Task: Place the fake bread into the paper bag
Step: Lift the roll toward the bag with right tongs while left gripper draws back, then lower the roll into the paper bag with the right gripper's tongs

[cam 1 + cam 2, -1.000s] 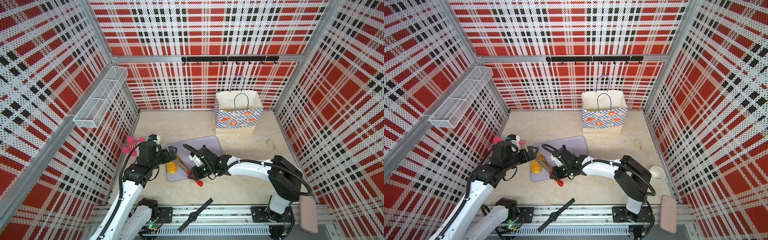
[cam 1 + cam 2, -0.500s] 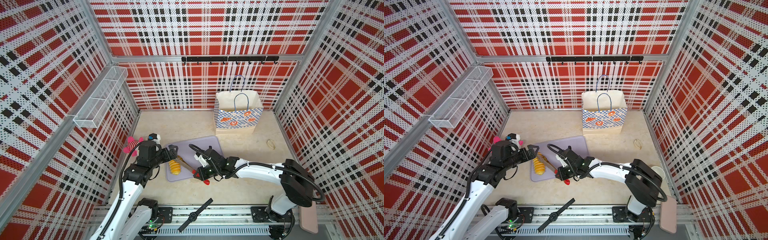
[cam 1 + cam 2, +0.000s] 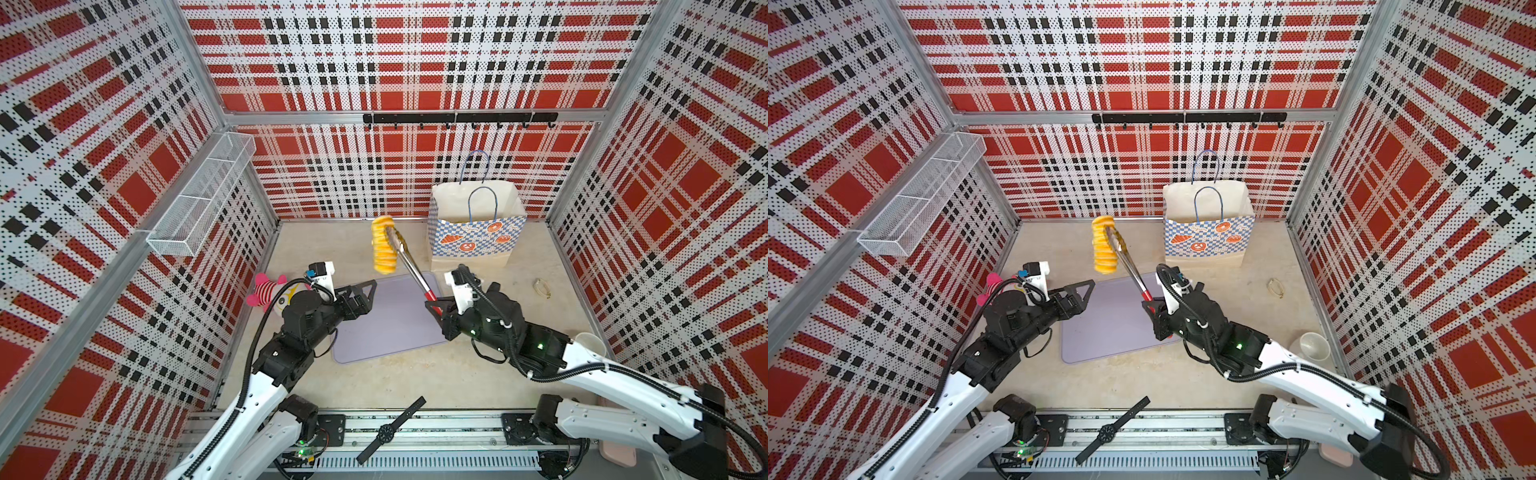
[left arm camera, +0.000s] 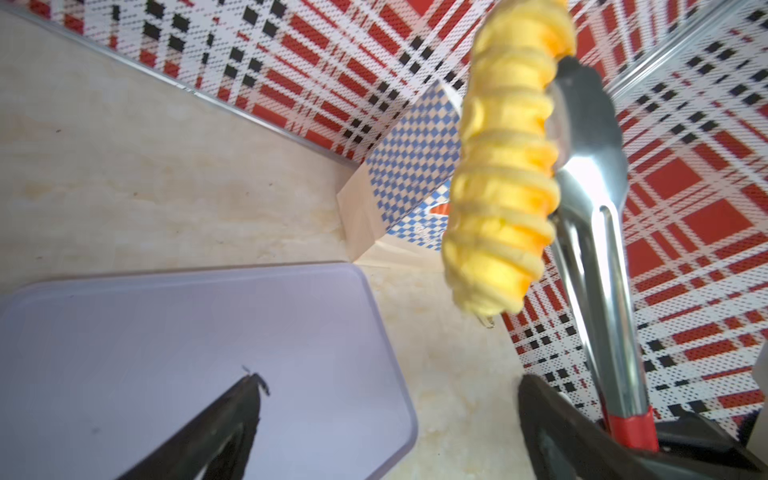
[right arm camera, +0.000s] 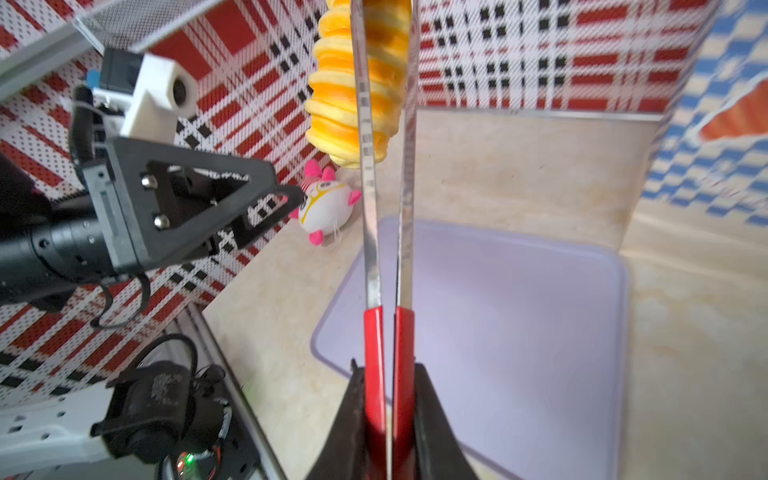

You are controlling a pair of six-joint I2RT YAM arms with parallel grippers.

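Observation:
One fake bread, a ridged golden-yellow loaf, hangs in the air left of the paper bag. Steel tongs with red handles pinch it. My right gripper is shut on those handles over the purple tray. The bag stands upright and open at the back. My left gripper is open and holds nothing, above the tray's left edge.
A pink-striped plush doll lies by the left wall. A wire basket juts from that wall. A white cup and a small loop sit at the right. A black watch lies on the front rail.
My right gripper has closed tighter on the tongs and swung them up. The loaf has risen off the tray toward the back. The left arm has risen a little and moved sideways.

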